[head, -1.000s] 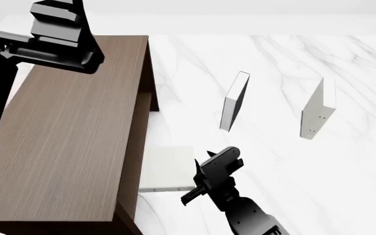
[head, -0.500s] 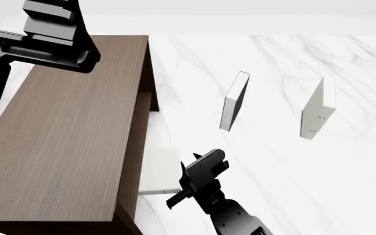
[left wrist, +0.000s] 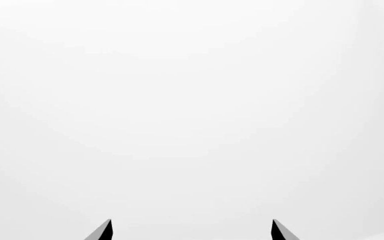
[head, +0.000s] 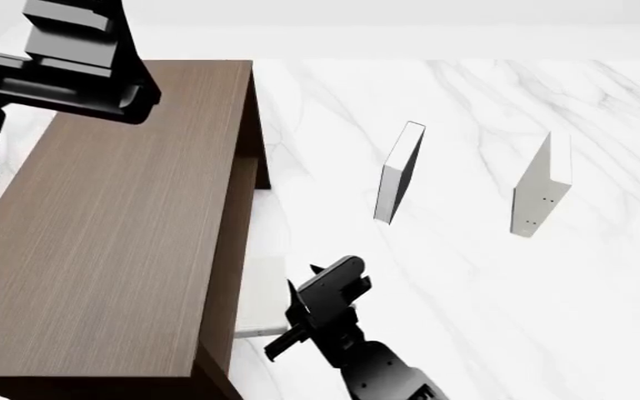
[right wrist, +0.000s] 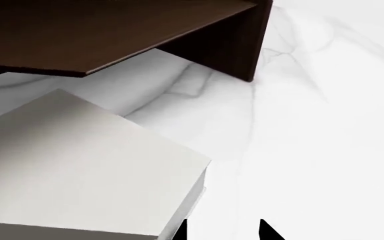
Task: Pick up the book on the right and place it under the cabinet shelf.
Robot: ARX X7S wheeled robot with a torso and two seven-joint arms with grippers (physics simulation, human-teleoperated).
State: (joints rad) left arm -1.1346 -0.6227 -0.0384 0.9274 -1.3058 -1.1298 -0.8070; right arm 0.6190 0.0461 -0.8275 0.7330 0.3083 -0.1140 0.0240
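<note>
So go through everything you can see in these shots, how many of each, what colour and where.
cabinet: one, dark brown wood grain, left of the head view
flat white book: one, white with a pale grey edge, lying partly under the cabinet's near end
black-faced book: one, white edge and black face, standing upright at the centre
upright white book: one, white with a grey spine and two dark dots, standing at the right
marble surface: one, white with grey veins, beneath everything
left tool: one, black, raised over the cabinet's far end, open and empty
right tool: one, black, beside the flat white book, open, holding nothing
</note>
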